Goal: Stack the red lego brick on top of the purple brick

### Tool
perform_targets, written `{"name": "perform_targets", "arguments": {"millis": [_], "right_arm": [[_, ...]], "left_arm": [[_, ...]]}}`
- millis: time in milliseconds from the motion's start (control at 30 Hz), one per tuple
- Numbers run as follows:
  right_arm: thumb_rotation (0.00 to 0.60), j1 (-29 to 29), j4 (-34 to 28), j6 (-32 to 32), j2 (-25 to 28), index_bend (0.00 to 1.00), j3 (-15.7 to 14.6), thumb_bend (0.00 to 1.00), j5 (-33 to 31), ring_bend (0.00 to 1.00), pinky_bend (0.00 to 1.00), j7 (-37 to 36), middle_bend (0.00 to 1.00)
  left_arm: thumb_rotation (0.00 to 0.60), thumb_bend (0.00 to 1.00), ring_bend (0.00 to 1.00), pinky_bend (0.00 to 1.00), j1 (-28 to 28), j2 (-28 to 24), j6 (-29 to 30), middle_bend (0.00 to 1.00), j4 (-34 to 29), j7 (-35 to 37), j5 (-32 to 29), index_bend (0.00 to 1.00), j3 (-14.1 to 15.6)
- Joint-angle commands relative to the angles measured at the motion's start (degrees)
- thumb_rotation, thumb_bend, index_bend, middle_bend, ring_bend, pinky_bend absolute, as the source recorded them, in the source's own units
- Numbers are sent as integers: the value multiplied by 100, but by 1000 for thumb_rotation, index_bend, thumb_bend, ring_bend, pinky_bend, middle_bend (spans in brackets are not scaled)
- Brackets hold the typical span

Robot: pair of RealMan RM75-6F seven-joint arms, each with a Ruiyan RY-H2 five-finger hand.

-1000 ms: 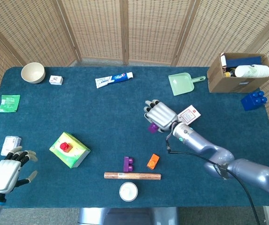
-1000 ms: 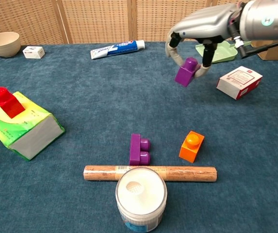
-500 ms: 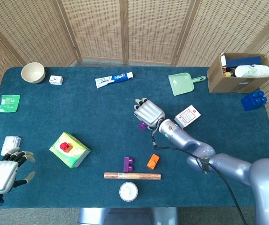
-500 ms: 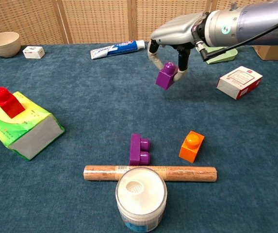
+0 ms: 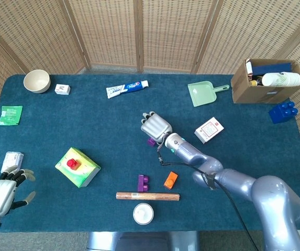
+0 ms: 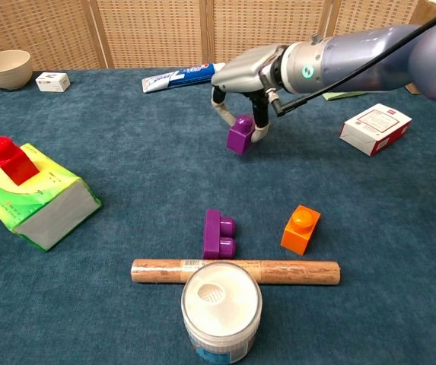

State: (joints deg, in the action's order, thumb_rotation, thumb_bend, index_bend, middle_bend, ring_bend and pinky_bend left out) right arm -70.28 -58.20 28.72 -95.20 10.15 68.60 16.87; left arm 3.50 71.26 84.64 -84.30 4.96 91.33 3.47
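Note:
My right hand (image 5: 155,125) (image 6: 242,72) pinches a small purple brick (image 6: 240,134) (image 5: 151,140) over the middle of the table, just above the cloth. The red brick (image 5: 73,163) (image 6: 7,160) stands on top of a green and yellow box (image 5: 79,169) (image 6: 39,201) at the left. A second, wider purple brick (image 5: 143,183) (image 6: 219,233) lies near the front edge. My left hand (image 5: 0,191) hangs low at the front left corner, fingers spread, holding nothing; the chest view does not show it.
An orange brick (image 6: 300,228), a brown roll (image 6: 235,271) and a white-lidded jar (image 6: 221,307) sit at the front. A red and white carton (image 6: 375,128), green dustpan (image 5: 203,94), toothpaste (image 5: 127,89), bowl (image 5: 36,81), cardboard box (image 5: 265,81) and blue bricks (image 5: 282,111) lie further back.
My right hand has carried the small purple brick leftward and lower, toward the table's middle. My left hand has drifted slightly down and left.

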Motion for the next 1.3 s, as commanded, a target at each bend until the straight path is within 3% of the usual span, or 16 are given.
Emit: {"name": "perform_targets", "arguments": {"millis": [33, 300, 500, 600, 733, 867, 1300], "right_arm": [[600, -88, 208, -75, -160, 686, -2, 196, -55, 126, 228, 15, 286], [600, -176, 626, -179, -383, 678, -36, 195, -130, 126, 229, 42, 285], [600, -187, 681, -254, -380, 607, -90, 196, -231, 98, 228, 156, 273], [600, -180, 638, -260, -344, 511, -107, 197, -329, 78, 228, 252, 254], [600, -159, 522, -181, -275, 250, -152, 197, -479, 43, 228, 484, 160], [600, -152, 389, -149, -207, 156, -164, 198, -659, 35, 228, 637, 141], [600, 125, -568, 383, 481, 130, -143, 198, -1067, 24, 228, 777, 138]], "left_arm": [[600, 329, 337, 173, -20, -4, 11, 358, 37, 42, -17, 420, 5], [600, 329, 337, 173, -44, 5, 11, 357, 128, 144, -37, 420, 8], [600, 330, 337, 173, -29, 41, -23, 357, 175, 180, -21, 420, 13], [600, 330, 337, 173, -25, 42, -19, 357, 184, 189, -8, 420, 12], [600, 330, 337, 173, -25, 35, -20, 356, 194, 198, -1, 420, 15], [600, 330, 337, 173, -28, 25, -7, 356, 193, 202, 14, 420, 18], [600, 330, 325, 168, 50, -192, 54, 344, 16, 56, 124, 418, -40]]}}
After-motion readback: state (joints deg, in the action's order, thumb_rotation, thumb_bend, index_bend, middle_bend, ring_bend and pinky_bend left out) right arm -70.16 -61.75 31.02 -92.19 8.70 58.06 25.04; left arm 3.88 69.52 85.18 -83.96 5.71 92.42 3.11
